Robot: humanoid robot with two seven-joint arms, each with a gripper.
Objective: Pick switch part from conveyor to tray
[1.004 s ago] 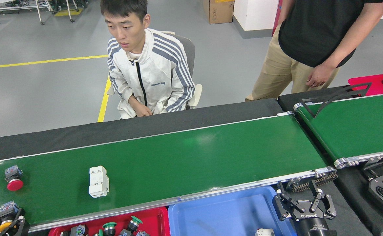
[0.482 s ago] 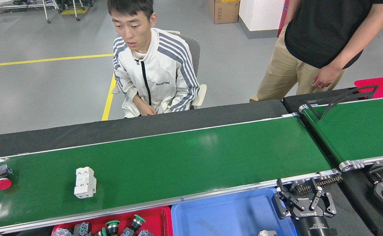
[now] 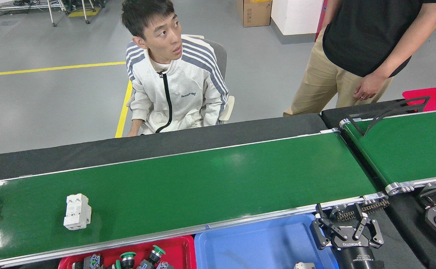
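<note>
White switch (image 3: 77, 211) lies on the conveyor (image 3: 210, 183) far left, about midway between the rails. Right gripper (image 3: 346, 228) fingers spread open, empty, beside the blue tray (image 3: 255, 243). Left gripper out of view

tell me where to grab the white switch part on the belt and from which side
Probably from above, gripper fingers closing across the two long side faces of the white switch part. It lies flat on the conveyor, long axis running near to far, with open belt on both sides.

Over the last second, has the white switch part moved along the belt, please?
Yes. The white switch part has travelled leftward along the conveyor, away from the blue tray.
</note>
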